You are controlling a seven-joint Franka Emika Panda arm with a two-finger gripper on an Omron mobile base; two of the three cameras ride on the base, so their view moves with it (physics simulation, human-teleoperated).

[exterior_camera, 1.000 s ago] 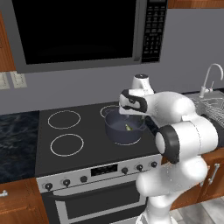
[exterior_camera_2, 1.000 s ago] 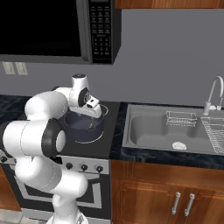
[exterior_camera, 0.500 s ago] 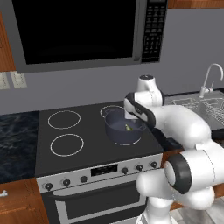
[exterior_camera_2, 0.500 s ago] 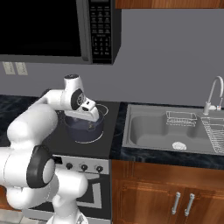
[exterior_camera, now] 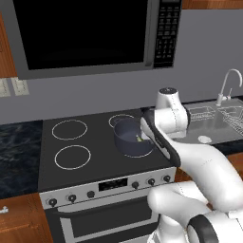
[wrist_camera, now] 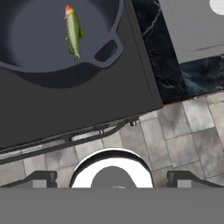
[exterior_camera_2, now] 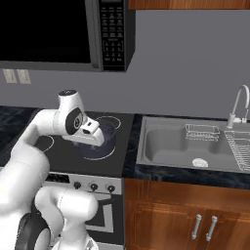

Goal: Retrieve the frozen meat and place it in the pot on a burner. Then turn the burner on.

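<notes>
The dark blue-grey pot (exterior_camera: pixel 129 142) (exterior_camera_2: pixel 103 140) stands on the front right burner (exterior_camera_2: pixel 105 155) of the black cooktop. Inside it lies the frozen meat (wrist_camera: pixel 73 31) (exterior_camera: pixel 140 138), a thin greenish-yellow fish with a red tip. My gripper (wrist_camera: pixel 112 177) is open, its fingertips (wrist_camera: pixel 41 177) wide apart with nothing between them. It hangs above the stove's front right corner, just off the pot's side handle (wrist_camera: pixel 108 49), looking down past the stove's edge at the floor. In the base views my hand (exterior_camera_2: pixel 91 132) covers the pot's near right rim.
Three bare burner rings (exterior_camera: pixel 72 156) mark the cooktop. A row of knobs (exterior_camera: pixel 135 185) runs along the stove front. A microwave (exterior_camera: pixel 90 35) hangs above. Dark counter and a steel sink (exterior_camera_2: pixel 195 146) lie to the right, with tiled floor (wrist_camera: pixel 175 140) below.
My arm has pulled its elbow back from the stove, and the hand has drawn back from over the pot toward its front right rim. The jaws have stayed open.
</notes>
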